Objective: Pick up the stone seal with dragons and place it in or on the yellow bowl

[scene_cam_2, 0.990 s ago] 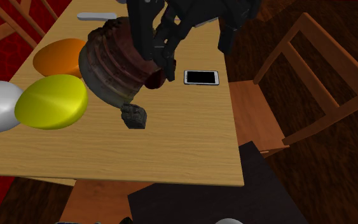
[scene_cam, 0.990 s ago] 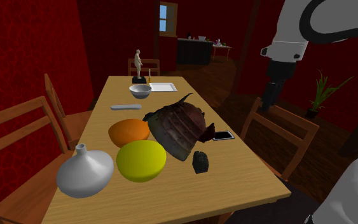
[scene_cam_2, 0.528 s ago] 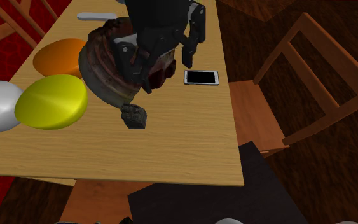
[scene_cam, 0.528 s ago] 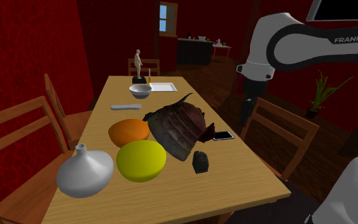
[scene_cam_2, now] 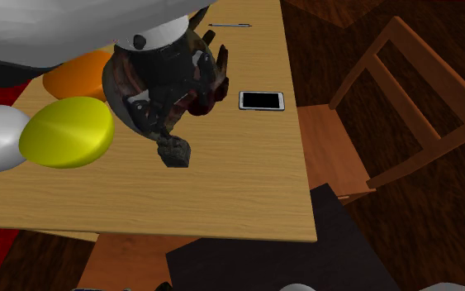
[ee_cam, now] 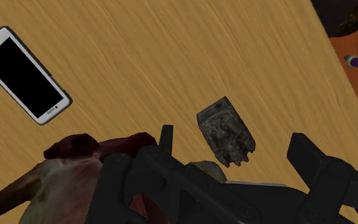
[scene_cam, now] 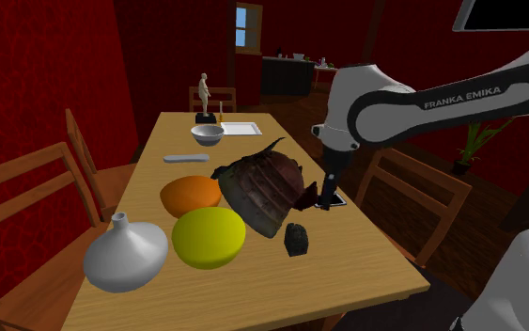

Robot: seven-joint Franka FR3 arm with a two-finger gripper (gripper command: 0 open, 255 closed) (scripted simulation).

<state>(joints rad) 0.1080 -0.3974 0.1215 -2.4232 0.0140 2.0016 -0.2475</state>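
Note:
The stone seal [scene_cam: 296, 239] is a small dark carved block lying on the wooden table [scene_cam: 365, 256], next to the yellow bowl [scene_cam: 209, 236] on the side toward the shoulder view's right. In the second exterior view the seal [scene_cam_2: 173, 150] rests just below a dark helmet, with the yellow bowl [scene_cam_2: 67, 131] to its left. My gripper [scene_cam: 327, 195] hangs low over the table by the phone, above and beyond the seal. Through the wrist camera the gripper [ee_cam: 238, 149] is open, and the seal [ee_cam: 226, 132] lies between the fingers' lines without touching them.
A dark reddish helmet-like piece [scene_cam: 262, 188] sits beside the seal. Beside the yellow bowl are an orange bowl [scene_cam: 190, 196] and a white vase [scene_cam: 126, 254]. A phone [scene_cam: 329, 199] lies off to the side of the hand. Farther back are a pale bowl [scene_cam: 207, 134], a tray [scene_cam: 241, 129] and a figurine [scene_cam: 204, 94]. Wooden chairs [scene_cam: 412, 202] flank the table.
The arm has swung down and toward the shoulder view's left, bringing the gripper from above the chair to low over the table near the phone. The fingers stayed open.

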